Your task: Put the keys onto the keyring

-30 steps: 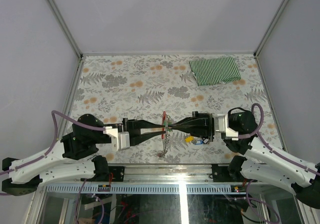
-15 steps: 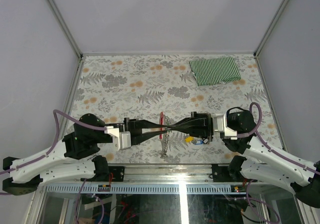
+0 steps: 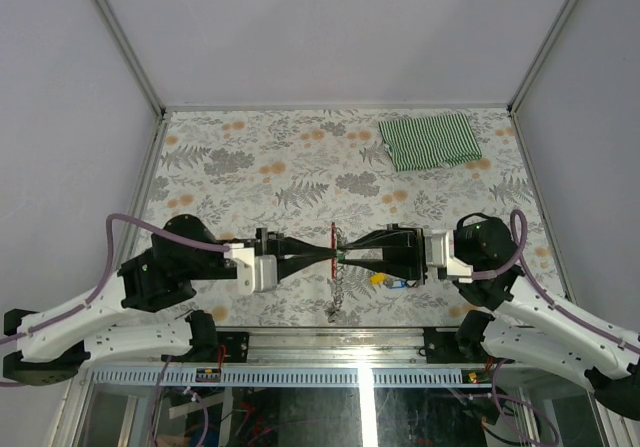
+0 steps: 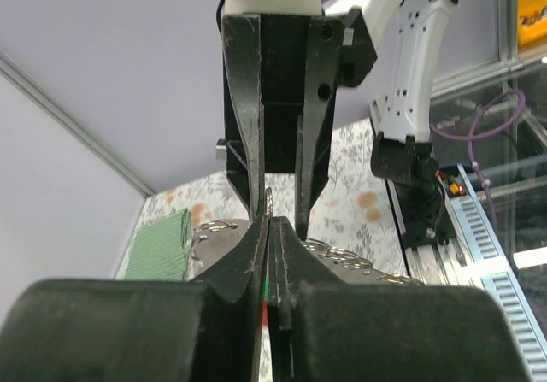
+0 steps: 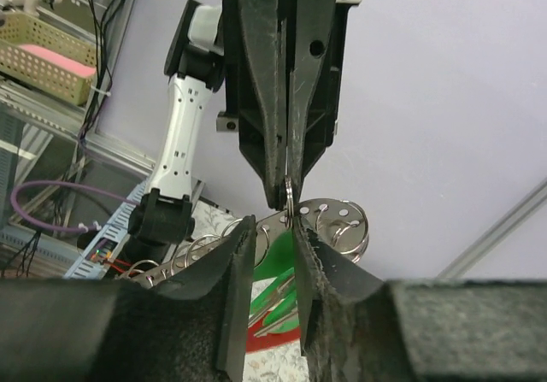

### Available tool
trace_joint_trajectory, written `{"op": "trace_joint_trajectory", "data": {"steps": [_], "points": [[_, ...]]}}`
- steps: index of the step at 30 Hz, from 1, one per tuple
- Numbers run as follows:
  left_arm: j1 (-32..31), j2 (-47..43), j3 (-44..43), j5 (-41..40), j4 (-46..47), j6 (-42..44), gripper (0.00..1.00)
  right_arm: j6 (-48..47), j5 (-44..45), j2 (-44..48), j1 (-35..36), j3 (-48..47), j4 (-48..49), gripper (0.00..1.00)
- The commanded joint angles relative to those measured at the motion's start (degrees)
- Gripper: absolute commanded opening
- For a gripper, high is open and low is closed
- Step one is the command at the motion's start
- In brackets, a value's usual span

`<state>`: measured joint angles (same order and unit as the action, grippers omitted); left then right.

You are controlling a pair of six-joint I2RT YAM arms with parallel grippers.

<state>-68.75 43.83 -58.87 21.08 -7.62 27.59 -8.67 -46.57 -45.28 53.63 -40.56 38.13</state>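
The left gripper (image 3: 330, 254) is seen fully closed, tip to tip, with a thin sliver of red and green pinched between its fingers (image 4: 256, 254) in its own wrist view. It appears to be the keyring (image 3: 333, 235) that is gripped, though the exact part cannot be made out. The red clip (image 5: 275, 334) is held off the table just at the fingertips, and the chain (image 3: 335, 292) hangs from it towards the near edge. The right gripper (image 3: 345, 257) is met head-on, almost touching. Its fingers (image 5: 232, 271) are parted by a narrow gap, and nothing is seen clamped between them. A small metal ring (image 5: 289, 196) stands at the left fingertips, and the green key (image 5: 272, 261) shows through the gap, largely hidden. The yellow key (image 3: 378, 278) and the blue key (image 3: 400, 284) lie on the table (image 3: 250, 167) under the right gripper, partly covered by it. Between the two grippers almost no room is left. Open floral surface lies beyond them up to the striped cloth (image 3: 430, 140) in the far right corner. The table is bounded by the walls (image 3: 330, 37) on three sides and by a metal rail (image 3: 330, 339) close in front of the chain's lower end.
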Motion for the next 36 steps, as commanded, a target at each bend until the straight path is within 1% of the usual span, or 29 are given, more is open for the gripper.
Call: {"op": "trace_joint_trajectory", "data": {"steps": [1,4,7,15,18,21,26,30,36], "points": [[-0.2,2.9,-9.6,-2.4,-14.4,4.3,0.0,-6.4,3.6,2.9,0.5,-4.4,-11.9,0.32],[-0.1,6.2,-16.2,-3.1,-25.4,7.1,0.0,-6.9,5.0,4.3,0.5,-4.1,-14.3,0.34],[-0.1,9.9,-21.6,-4.3,-33.8,8.7,0.0,-6.9,6.4,5.5,0.5,-2.9,-14.6,0.34],[-0.2,20.7,-33.0,-10.1,-50.8,10.8,0.0,-7.0,7.5,5.5,0.5,-2.6,-15.8,0.33],[-0.1,24.7,-37.2,-12.2,-55.7,11.1,0.0,-8.1,7.6,4.8,0.4,-2.7,-17.4,0.32],[-0.1,27.4,-40.5,-13.4,-58.7,10.9,0.0,-8.8,7.7,4.3,0.5,-2.4,-18.5,0.31],[-0.1,30.0,-42.8,-13.5,-61.1,10.1,0.0,-9.5,7.4,3.3,0.5,-1.6,-19.9,0.3],[-0.1,30.3,-43.2,-13.0,-61.3,9.8,0.0,-10.6,7.4,2.3,0.5,-1.7,-22.1,0.29],[-0.2,29.8,-43.3,-12.5,-59.9,9.3,0.0,-11.1,7.9,1.0,0.4,-1.8,-22.3,0.3]]}}
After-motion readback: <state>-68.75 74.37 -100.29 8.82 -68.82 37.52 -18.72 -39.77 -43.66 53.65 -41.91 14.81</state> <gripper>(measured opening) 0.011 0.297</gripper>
